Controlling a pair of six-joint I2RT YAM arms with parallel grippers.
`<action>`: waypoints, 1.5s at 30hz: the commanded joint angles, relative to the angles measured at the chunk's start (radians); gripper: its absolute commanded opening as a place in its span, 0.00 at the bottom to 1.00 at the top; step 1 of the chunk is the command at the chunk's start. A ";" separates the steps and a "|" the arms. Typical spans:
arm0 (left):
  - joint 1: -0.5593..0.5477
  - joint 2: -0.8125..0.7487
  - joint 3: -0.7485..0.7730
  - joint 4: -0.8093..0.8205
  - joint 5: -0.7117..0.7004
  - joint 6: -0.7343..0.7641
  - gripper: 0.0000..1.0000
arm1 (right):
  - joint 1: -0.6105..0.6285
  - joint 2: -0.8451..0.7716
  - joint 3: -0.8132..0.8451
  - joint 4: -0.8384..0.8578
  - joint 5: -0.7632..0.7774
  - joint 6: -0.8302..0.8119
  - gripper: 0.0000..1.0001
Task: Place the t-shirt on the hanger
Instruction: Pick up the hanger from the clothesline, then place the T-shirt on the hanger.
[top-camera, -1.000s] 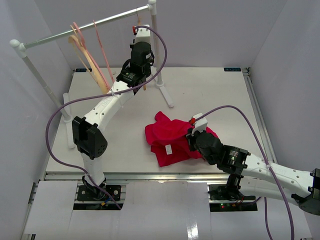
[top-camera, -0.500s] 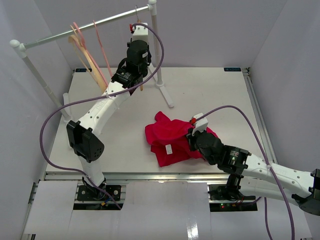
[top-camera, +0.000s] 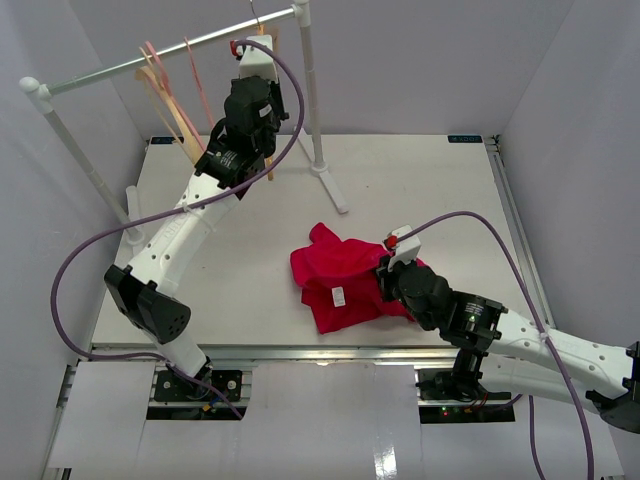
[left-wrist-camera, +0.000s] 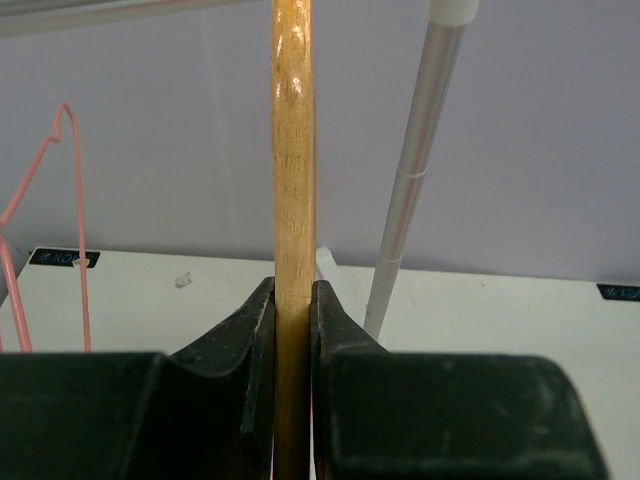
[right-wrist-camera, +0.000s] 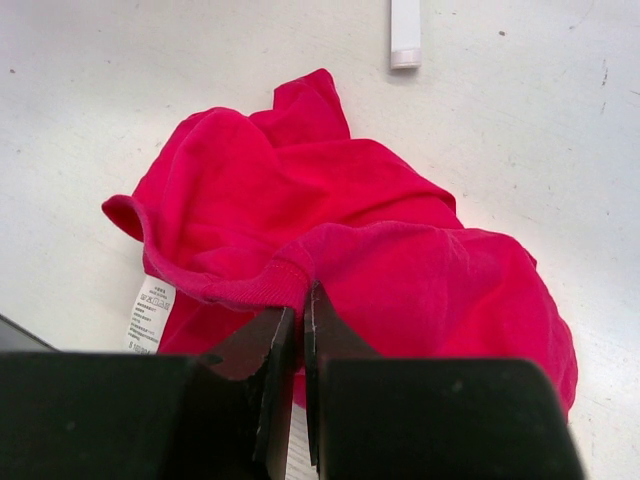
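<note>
1. T-shirt (top-camera: 335, 275) lies crumpled on the table (top-camera: 420, 180) near my bases, with its white label (top-camera: 338, 297) showing at the near edge.
2. My right gripper (right-wrist-camera: 302, 318) is closed, pinching the t-shirt's ribbed hem on its right side.
3. Farther back, my left gripper (left-wrist-camera: 293, 300) is raised by the rail (top-camera: 160, 58). It is clamped on a wooden bar of the hanger (left-wrist-camera: 293, 150), which stands upright between the fingers.
4. Pink hangers (left-wrist-camera: 83, 250) hang on the rail to its left.
</note>
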 joint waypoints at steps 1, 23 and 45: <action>0.004 -0.101 -0.084 -0.053 0.018 -0.021 0.00 | 0.004 -0.031 0.000 0.025 0.002 -0.012 0.08; -0.003 -0.473 -0.517 -0.127 0.318 -0.119 0.00 | 0.004 -0.004 0.011 0.018 0.076 -0.007 0.08; -0.008 -0.919 -0.764 -0.459 0.892 -0.146 0.00 | -0.352 0.281 0.334 -0.133 -0.060 0.035 0.08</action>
